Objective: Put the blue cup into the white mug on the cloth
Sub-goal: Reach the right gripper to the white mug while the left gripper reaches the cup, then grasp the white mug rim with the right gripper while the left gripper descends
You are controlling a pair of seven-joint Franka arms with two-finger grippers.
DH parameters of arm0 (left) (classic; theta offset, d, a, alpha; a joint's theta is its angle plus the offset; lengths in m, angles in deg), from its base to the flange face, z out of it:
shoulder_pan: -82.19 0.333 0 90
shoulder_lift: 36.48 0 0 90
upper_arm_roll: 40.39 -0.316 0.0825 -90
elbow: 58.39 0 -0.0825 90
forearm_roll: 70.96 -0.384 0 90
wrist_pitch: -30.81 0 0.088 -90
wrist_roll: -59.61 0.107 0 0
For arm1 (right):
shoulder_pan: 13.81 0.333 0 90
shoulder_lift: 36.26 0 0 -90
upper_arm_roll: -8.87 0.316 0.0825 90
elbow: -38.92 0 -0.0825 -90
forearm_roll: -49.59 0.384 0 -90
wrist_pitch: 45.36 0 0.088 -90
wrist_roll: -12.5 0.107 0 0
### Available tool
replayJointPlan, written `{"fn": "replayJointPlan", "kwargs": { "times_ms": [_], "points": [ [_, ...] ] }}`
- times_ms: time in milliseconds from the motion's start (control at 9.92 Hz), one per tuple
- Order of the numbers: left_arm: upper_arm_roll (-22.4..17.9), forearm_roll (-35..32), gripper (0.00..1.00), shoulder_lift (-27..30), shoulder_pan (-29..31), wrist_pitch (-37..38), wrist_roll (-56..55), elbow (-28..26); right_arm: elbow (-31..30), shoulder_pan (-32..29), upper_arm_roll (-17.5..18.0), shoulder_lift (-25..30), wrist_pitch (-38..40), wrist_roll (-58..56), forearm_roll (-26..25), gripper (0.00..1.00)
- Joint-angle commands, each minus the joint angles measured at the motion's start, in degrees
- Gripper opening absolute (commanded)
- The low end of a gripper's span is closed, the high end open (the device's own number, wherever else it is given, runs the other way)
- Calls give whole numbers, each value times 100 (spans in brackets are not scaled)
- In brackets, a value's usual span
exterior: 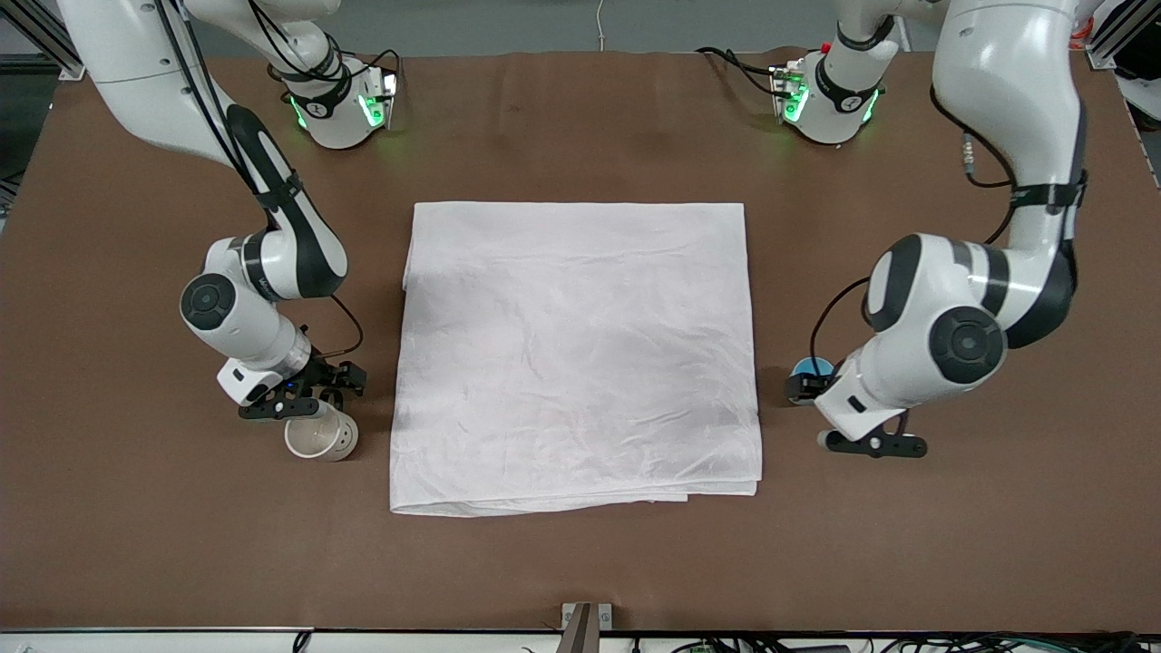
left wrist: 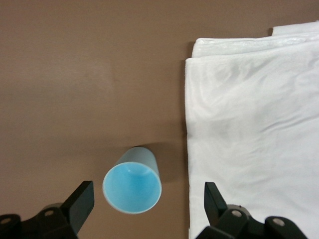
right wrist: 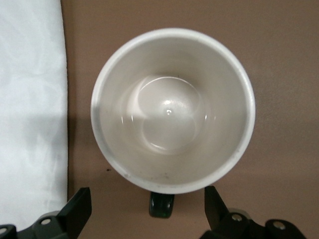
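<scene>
The blue cup [exterior: 810, 369] stands upright on the brown table beside the cloth's [exterior: 578, 354] edge, toward the left arm's end. In the left wrist view the blue cup [left wrist: 132, 188] lies just ahead of my left gripper [left wrist: 147, 204], which is open and empty over it [exterior: 821, 399]. The white mug [exterior: 319, 439] stands on the table beside the cloth's edge at the right arm's end. My right gripper [exterior: 308, 396] is open over it. In the right wrist view the mug [right wrist: 173, 109] shows its dark handle [right wrist: 162, 205] between the open fingers [right wrist: 77, 209]. The cloth is bare.
The brown table [exterior: 580, 562] reaches well past the cloth on every side. A small metal bracket [exterior: 585, 626] sits at the table's edge nearest the front camera. Both arm bases [exterior: 345, 104] stand at the edge farthest from it.
</scene>
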State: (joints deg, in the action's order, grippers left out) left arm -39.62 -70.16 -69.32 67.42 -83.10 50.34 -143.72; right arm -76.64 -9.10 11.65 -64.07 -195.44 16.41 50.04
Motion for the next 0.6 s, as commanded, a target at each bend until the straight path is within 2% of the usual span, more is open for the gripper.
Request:
{"fn": "replayJointPlan", "kwargs": {
  "times_ms": [0,101,202,302,403,504],
  "points": [
    [-7,26,94,-169,-25,-481,-153,-395,200,-14,-5,-136,-12,31,61,99],
    [2,26,94,-144,-34,-535,-345,-589,208,3,-5,-136,6,58,61,95],
    [89,26,94,-100,-51,-535,-504,-695,235,-5,-5,-128,58,154,52,81],
    [116,17,94,-4,-86,-535,-740,-792,322,-5,-14,-128,250,233,52,61],
    [125,-9,93,-3,-113,-535,-839,-845,471,-23,-23,-128,600,234,52,36],
    [125,-27,91,-47,-104,-544,-840,-889,655,-58,-23,-128,978,225,43,23]
  ]
}}
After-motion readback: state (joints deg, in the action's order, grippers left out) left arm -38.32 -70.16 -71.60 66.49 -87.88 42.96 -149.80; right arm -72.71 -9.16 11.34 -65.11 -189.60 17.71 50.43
